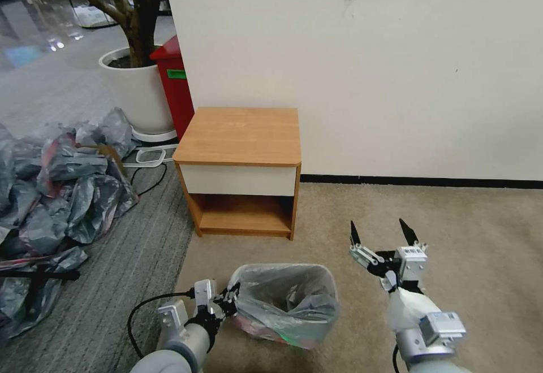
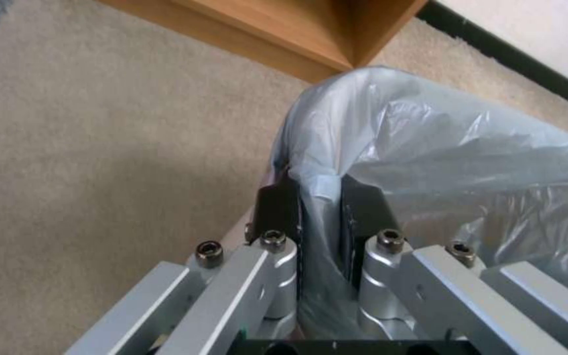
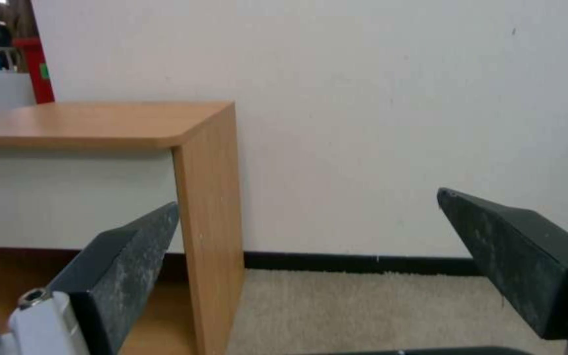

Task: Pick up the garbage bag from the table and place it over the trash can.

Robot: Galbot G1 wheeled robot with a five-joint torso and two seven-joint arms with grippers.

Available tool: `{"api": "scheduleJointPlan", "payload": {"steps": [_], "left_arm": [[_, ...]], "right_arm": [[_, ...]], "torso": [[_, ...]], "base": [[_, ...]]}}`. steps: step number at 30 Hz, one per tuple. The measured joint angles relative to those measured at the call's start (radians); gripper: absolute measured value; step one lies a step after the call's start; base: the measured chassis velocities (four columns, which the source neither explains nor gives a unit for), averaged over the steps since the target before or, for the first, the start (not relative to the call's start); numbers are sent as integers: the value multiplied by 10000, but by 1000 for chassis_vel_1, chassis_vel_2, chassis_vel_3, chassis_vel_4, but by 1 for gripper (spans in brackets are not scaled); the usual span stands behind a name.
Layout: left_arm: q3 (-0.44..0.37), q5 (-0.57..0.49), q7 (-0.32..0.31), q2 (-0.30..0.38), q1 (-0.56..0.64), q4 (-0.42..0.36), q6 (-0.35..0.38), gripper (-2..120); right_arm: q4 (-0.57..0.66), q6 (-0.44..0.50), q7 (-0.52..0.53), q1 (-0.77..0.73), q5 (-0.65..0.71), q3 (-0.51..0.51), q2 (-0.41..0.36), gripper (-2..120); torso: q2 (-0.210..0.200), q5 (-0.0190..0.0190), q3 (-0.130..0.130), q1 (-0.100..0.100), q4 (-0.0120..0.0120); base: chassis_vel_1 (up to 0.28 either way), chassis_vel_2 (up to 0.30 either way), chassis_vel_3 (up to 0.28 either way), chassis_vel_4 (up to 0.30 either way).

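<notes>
Fingers [image 2: 277,207] of our left gripper [image 1: 231,299] are pinched together on the edge of the garbage bag [image 1: 294,299], with a fold of the thin grey plastic caught between the two dark pads, as we see clearly in the left wrist view. We hold that gripper low at the left rim of the trash can [image 1: 254,328], which stands on the beige carpet [image 1: 481,220] just in front of us. We see the bag already draped over the can: its mouth is spread around the rim, its grey film sags down into the hollow, and a pink-red band shows along the lower outside. Little of the can's own wall shows under the plastic.

Our right gripper [image 1: 383,231] hovers in the air to the right of the can, apart from it, with its two black fingers [image 3: 514,256] spread wide and nothing between them. In the right wrist view they point toward the white wall [image 1: 396,79].

We find the table [image 1: 240,135] just beyond the can, against the wall, its top bare. To our left, on the grey carpet, lies a heap of grey and pink bags [image 1: 51,192]. Behind the heap stands a white plant pot [image 1: 138,93], with a red bin [image 1: 175,87] beside it.
</notes>
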Motion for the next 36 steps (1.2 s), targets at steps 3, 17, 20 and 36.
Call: {"api": "scheduleJointPlan", "payload": {"steps": [3, 17, 20, 36], "left_arm": [[-39, 45, 60, 1, -33, 128, -4, 9], [-123, 56, 119, 64, -57, -84, 133, 55], [-154, 42, 119, 81, -57, -212, 154, 64], [-488, 3239, 1410, -2, 266, -937, -3165, 100]], "right_arm": [[-118, 114, -1, -115, 14, 62, -59, 100], [-261, 182, -2, -57, 51, 4, -77, 100], [-243, 161, 3, -41, 49, -63, -52, 100], [-225, 916, -325, -672, 645, 91, 293, 100]], "torso": [[0, 2, -1, 0, 0], [-2, -2, 2, 0, -1], [-2, -2, 2, -1, -1], [-2, -1, 2, -1, -1]], "base": [[0, 0, 0, 0], [0, 0, 0, 0], [0, 0, 0, 0], [0, 0, 0, 0]]}}
